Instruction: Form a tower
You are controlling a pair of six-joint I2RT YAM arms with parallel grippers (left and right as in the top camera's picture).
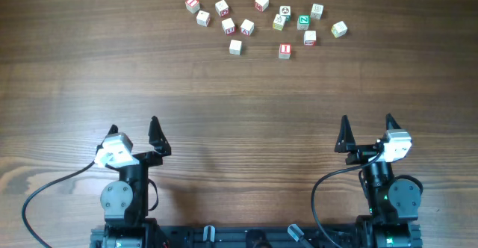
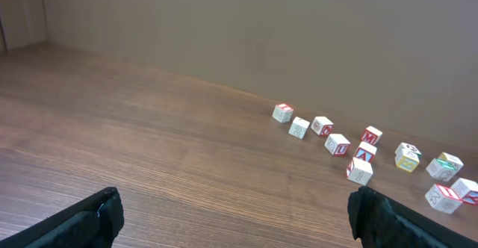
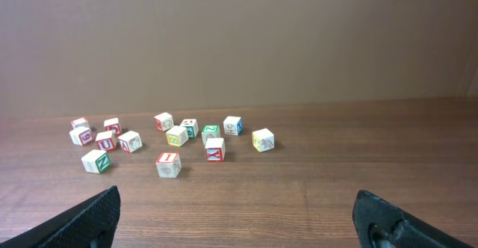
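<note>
you've got the cubes (image 1: 247,28) all lying single, one layer, none stacked yet. the scatter's long axis runs left-right along the far side of the bench (image 1: 224,91), well apart from both arms. left claw (image 1: 134,126) and right claw (image 1: 367,121) are spread wide, pinching nothing. prints are too small to read overhead. the left wrist view clips the scatter's right end.

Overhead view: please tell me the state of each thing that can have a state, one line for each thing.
left tool, open, holding nothing, well apart from the cubes
right tool, open, holding nothing, well apart from the cubes
wooden cubes, loose in a cluster at the far side of the table, each resting singly on the wood, none stacked on another
</note>
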